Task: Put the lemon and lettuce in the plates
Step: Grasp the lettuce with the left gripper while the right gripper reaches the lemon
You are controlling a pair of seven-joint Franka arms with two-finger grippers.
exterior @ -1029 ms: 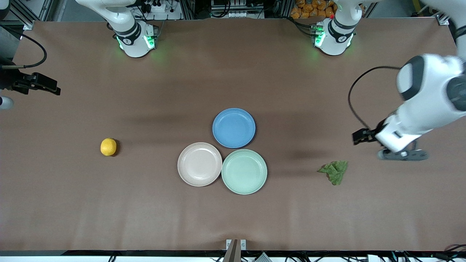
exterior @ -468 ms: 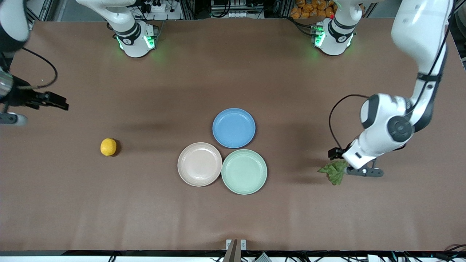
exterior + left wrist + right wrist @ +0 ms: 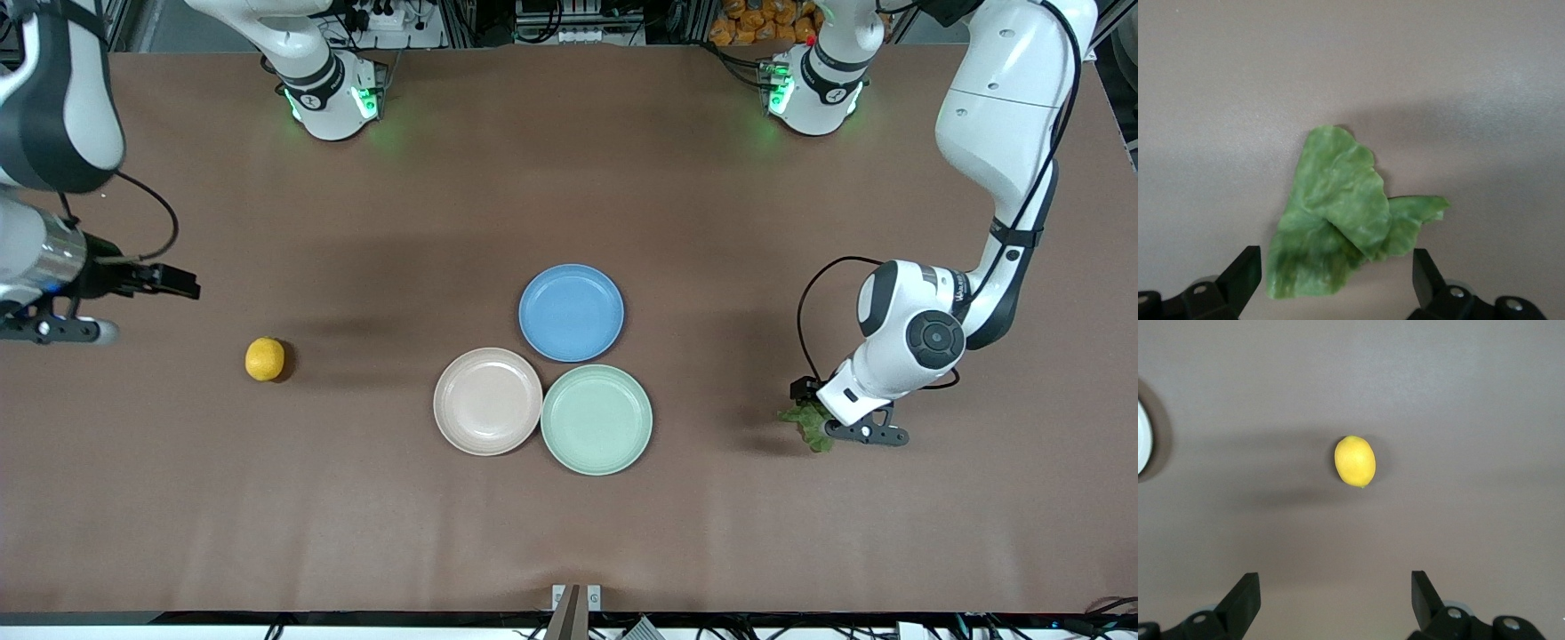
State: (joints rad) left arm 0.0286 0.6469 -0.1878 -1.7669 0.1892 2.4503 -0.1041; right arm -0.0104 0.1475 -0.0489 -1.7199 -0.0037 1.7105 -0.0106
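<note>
Front view: three plates sit together in the middle of the brown table (image 3: pixel 569 533). The blue plate (image 3: pixel 571 312) is farthest from the camera; the pink plate (image 3: pixel 487 401) and the green plate (image 3: pixel 596 419) lie nearer, side by side and touching, the pink one toward the right arm's end. All three hold nothing. The lemon (image 3: pixel 265 358) lies on the bare table toward the right arm's end, well apart from the plates. The lettuce (image 3: pixel 805 424) lies on the table toward the left arm's end, also well apart from the plates. The left gripper (image 3: pixel 845 427) is low over the lettuce and hides part of it. The right gripper (image 3: pixel 40 324) is over the table at the right arm's end, well apart from the lemon.

Left wrist view: the lettuce (image 3: pixel 1341 217) lies flat on the table, a folded, wrinkly green leaf. The left gripper (image 3: pixel 1337 283) has its fingers (image 3: pixel 1241 277) spread wide, one on each side of the leaf's nearer edge, holding nothing.

Right wrist view: the lemon (image 3: pixel 1355 461) lies alone on the table, well clear of the right gripper (image 3: pixel 1335 600). Its fingers (image 3: pixel 1243 599) stand wide apart and hold nothing. A sliver of the pink plate (image 3: pixel 1143 439) shows at the picture's edge.
</note>
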